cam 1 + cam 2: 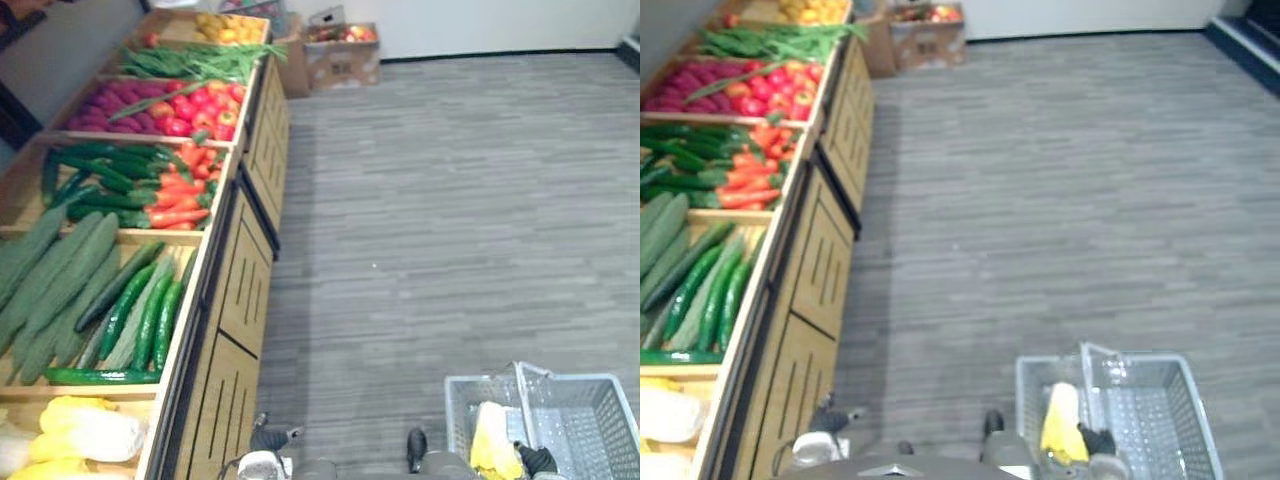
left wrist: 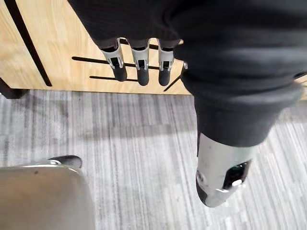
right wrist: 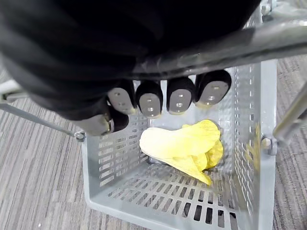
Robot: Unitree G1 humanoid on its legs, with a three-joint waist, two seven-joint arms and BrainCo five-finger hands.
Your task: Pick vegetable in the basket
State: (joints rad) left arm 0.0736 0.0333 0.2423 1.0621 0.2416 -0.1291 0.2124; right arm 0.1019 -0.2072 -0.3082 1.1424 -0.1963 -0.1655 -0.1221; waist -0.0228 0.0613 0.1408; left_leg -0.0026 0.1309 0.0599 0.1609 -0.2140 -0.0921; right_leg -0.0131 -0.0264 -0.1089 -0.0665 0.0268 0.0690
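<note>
A pale yellow leafy cabbage (image 3: pixel 180 146) lies on its side on the floor of the grey plastic basket (image 3: pixel 120 158). The basket hangs from the right hand (image 3: pixel 163 98), whose fingers are curled round the metal handle (image 3: pixel 268 33). The cabbage looks light for its bulk. Its outer leaves are soft, crinkled and easily bruised or torn, while the core is probably firmer, so a wide, gentle hold around the thick middle would suit it better than a pinch on the leaf tips. The basket walls and bottom are stiff, slotted lattice, so nothing small should slip through. The left hand (image 2: pixel 139 69) hangs empty with straight, relaxed fingers close to the smooth light-wood front of the produce stand (image 2: pixel 48 43). On the stand, more yellow cabbages (image 1: pixel 80 430) lie beside glossy, slippery-looking cucumbers (image 1: pixel 150 310) and hard tapered carrots (image 1: pixel 175 190).
</note>
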